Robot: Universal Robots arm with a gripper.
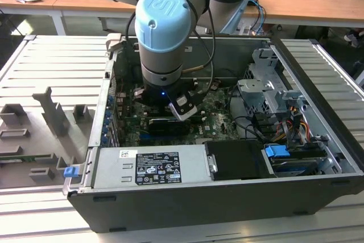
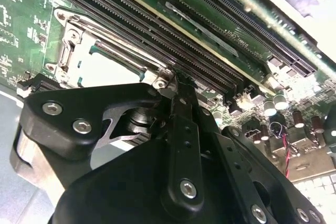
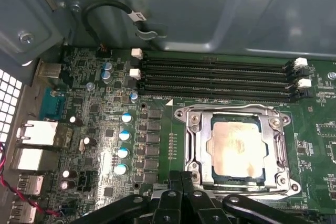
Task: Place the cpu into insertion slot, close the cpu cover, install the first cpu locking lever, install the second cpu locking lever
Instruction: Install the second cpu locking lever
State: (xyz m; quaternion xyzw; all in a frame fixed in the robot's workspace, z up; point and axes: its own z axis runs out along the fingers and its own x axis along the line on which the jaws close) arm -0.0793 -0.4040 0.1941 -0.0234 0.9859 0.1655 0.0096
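The cpu [image 3: 237,146], a flat square with a pale, smudged metal face, sits in the insertion slot [image 3: 195,145] on the green circuit board [image 3: 157,77]. The silvery cpu cover [image 3: 270,145] lies flat over it, its cut-out middle framing the chip. Four long black memory slots [image 3: 215,80] run just beside the socket. The gripper [image 2: 176,80] hangs right at the socket's corner, its black fingers [image 2: 181,129] pressed together with nothing between them. All this sits inside an open grey computer case [image 1: 170,209], with the arm [image 1: 165,32] reaching down into it.
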